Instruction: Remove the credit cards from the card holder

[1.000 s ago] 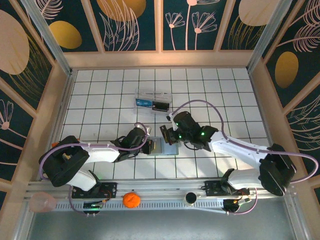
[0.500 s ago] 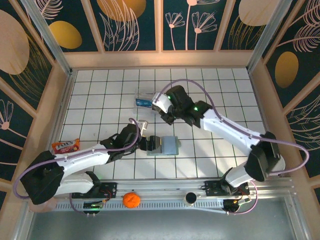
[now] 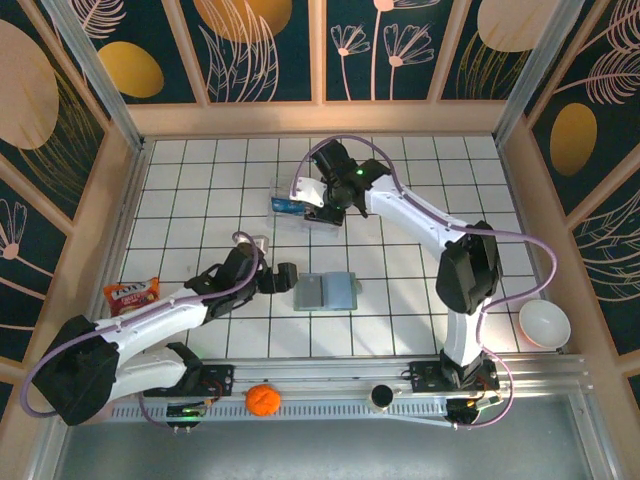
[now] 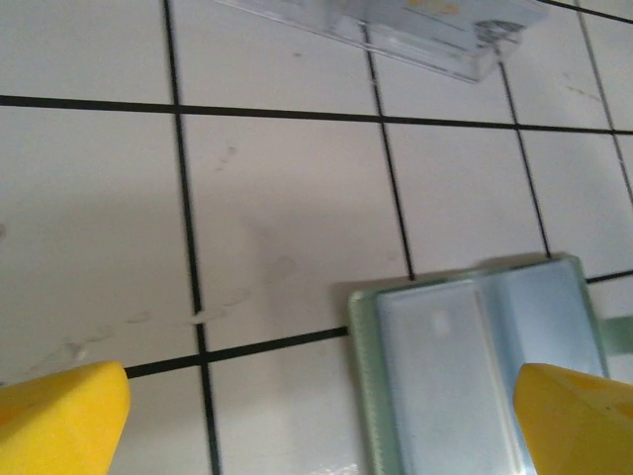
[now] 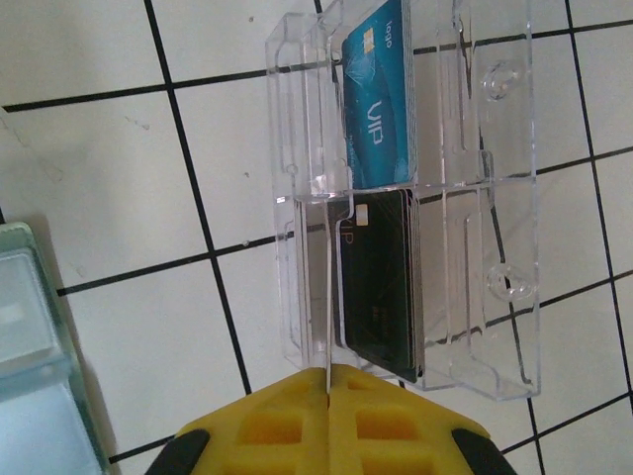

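The card holder lies open and flat on the tiles, its pale blue-grey inner faces up; it also appears as card holder and card holder. Just left of it, my left gripper stands open and holds nothing, and its yellow fingertips frame the holder's left half. My right gripper is shut on a credit card seen edge-on. That card stands in the near slot of a clear plastic box, beside a black card and a blue card. From above, the right gripper is over the box.
A red snack packet lies at the left wall. A white bowl sits at the right wall. An orange ball and a small black round thing rest on the front rail.
My left gripper has opened and drawn back left off the card holder. The right arm has swung from the holder up to the clear box, staying shut on the card.
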Controlling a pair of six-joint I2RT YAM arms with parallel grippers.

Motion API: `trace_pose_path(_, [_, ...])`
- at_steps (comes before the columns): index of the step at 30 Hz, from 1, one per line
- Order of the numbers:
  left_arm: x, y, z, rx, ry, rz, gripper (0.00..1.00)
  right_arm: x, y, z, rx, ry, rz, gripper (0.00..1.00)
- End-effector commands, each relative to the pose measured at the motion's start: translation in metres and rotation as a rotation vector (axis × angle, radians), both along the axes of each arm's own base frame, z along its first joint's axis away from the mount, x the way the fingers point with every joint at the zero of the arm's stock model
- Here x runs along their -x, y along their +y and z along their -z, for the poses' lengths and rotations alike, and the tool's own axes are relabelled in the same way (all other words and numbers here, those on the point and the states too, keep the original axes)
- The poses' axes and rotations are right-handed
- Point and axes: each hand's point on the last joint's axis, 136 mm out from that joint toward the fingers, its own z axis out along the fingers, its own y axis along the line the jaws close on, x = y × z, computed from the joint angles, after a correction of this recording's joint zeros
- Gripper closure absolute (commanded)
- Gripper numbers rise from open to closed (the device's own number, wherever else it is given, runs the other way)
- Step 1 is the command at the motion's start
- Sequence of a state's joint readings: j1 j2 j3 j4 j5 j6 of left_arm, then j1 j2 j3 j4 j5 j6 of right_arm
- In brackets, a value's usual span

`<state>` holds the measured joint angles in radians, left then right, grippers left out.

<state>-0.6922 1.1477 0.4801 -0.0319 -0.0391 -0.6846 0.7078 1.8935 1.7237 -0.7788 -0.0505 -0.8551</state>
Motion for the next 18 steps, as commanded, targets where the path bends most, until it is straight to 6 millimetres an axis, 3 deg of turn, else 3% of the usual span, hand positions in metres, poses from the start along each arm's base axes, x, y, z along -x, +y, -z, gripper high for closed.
trace_pose_path(1, [0.006,0.004,0.008,-0.003,0.039,0.000,0.01,-0.005,-0.002,0.005,0.055,-0.013,-0.091,1.00])
trace_pose_path(11, [0.003,0.008,0.016,-0.017,0.071,-0.013,0.01,-0.038,0.004,0.028,0.083,-0.055,-0.096,1.00])
trace_pose_path(18, [0.003,0.009,0.023,-0.018,0.085,-0.017,0.01,-0.045,0.008,0.035,0.081,-0.060,-0.089,1.00])
